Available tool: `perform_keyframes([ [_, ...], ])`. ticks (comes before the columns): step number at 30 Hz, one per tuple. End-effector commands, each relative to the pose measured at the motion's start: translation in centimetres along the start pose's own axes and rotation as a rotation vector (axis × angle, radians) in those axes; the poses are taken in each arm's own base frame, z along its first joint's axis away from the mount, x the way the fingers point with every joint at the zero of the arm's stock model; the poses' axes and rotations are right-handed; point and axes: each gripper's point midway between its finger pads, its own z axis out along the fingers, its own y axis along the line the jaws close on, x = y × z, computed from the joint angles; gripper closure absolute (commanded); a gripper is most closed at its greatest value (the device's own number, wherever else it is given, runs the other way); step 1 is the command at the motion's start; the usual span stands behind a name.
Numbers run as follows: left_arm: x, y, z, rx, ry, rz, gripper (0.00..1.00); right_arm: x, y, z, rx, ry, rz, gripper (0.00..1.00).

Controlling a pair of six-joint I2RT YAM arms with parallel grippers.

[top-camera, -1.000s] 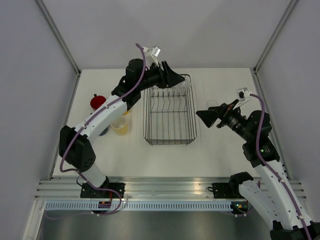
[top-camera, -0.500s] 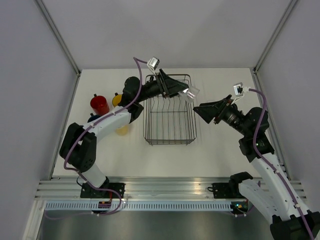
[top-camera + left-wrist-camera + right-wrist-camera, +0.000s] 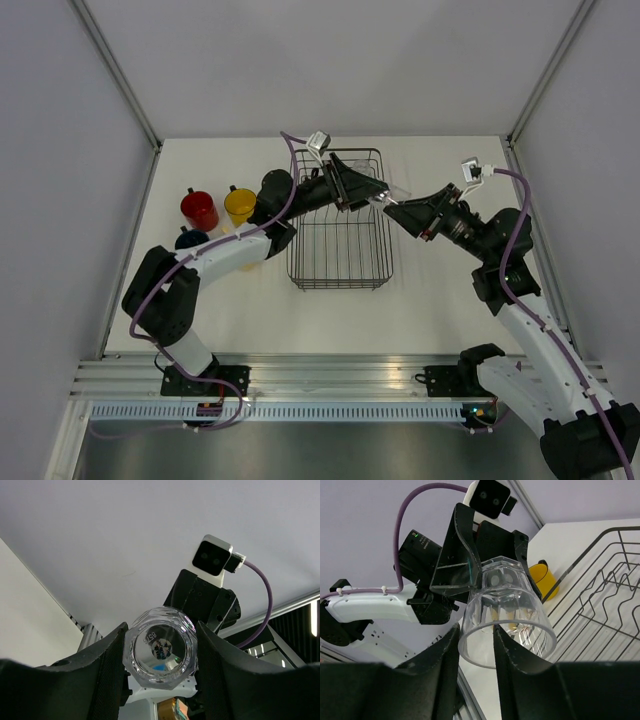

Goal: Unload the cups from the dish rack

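Left wrist view: left claw (image 3: 161,635) is clamping faceted clear glass tumbler (image 3: 160,652).
Right claw (image 3: 476,645): partly open, closing, straddling its round rim.

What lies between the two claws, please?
A clear glass tumbler, shut in the left claw, rim facing the right claw; right wrist view shows it.

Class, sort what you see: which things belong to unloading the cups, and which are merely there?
Job: clear tumbler, red mug, orange-yellow mug, dark blue mug, dish rack.
Merely there: table, aluminium rail, grey walls.
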Motion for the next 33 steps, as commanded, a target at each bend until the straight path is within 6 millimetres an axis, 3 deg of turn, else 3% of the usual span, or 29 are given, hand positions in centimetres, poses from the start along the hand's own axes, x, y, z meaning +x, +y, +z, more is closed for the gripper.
perform_keyframes([
  [1,-0.1,-2.9,0.2,0.083,-0.041,0.001,0.98,-1.6,2.1,0.4,-0.075,-0.037,-0.058,0.63],
  [4,0.0,-2.9,0.1,0.084,-0.047,-0.016,0.98,-1.7,2.5,0.3,-0.093,-0.043,-0.071,0.71],
  [6,0.1,-2.6,0.0,0.078,-0.045,-0.033,0.98,-1.7,2.9,0.1,-0.11,-0.048,-0.086,0.83],
  [10,0.2,-2.8,-0.2,0.089,-0.045,-0.044,0.98,-1.7,3.0,-0.1,-0.116,-0.06,-0.106,0.96],
  [12,0.3,-2.9,-0.2,0.089,-0.04,-0.038,0.98,-1.7,2.8,0.0,-0.111,-0.06,-0.111,0.99],
  [15,0.5,-2.9,-0.4,0.071,-0.034,-0.015,0.67,-1.7,2.7,0.0,-0.103,-0.057,-0.119,1.0],
  [16,0.5,-2.8,-0.5,0.055,-0.035,-0.009,0.34,-1.8,2.6,0.0,-0.096,-0.06,-0.131,1.0],
  [18,0.4,-2.0,-0.7,-0.01,-0.044,0.016,0.01,-1.8,2.4,-0.1,-0.08,-0.055,-0.138,1.0],
  [20,0.2,-0.6,-0.9,-0.085,-0.061,0.06,0.0,-1.6,2.0,-0.3,-0.054,-0.044,-0.162,1.0],
  [22,-0.8,-1.1,-0.9,-0.123,-0.073,0.138,0.0,-1.9,1.8,-0.5,-0.026,-0.049,-0.212,1.0],
  [23,-0.9,1.8,-1.5,-0.263,-0.055,0.169,0.0,-1.4,1.1,-0.7,0.012,-0.023,-0.205,0.99],
  [24,-1.4,2.3,-1.7,-0.313,-0.061,0.203,0.0,-1.3,0.6,-0.9,0.043,-0.013,-0.214,1.0],
  [25,-2.5,2.0,-1.8,-0.356,-0.079,0.243,0.0,-1.3,-0.8,-1.2,0.128,0.002,-0.235,0.99],
  [26,-3.8,3.1,-2.5,-0.436,-0.122,0.312,0.0,-1.5,-1.4,-1.4,0.169,0.007,-0.246,1.0],
  [29,-5.4,4.2,-5.0,-0.601,-0.18,0.405,0.0,-1.8,-4.8,-2.6,0.374,0.036,-0.283,1.0],
  [33,-4.9,3.7,-6.6,-0.649,-0.146,0.479,0.0,-2.5,-8.0,-3.9,0.577,0.065,-0.309,0.99],
])
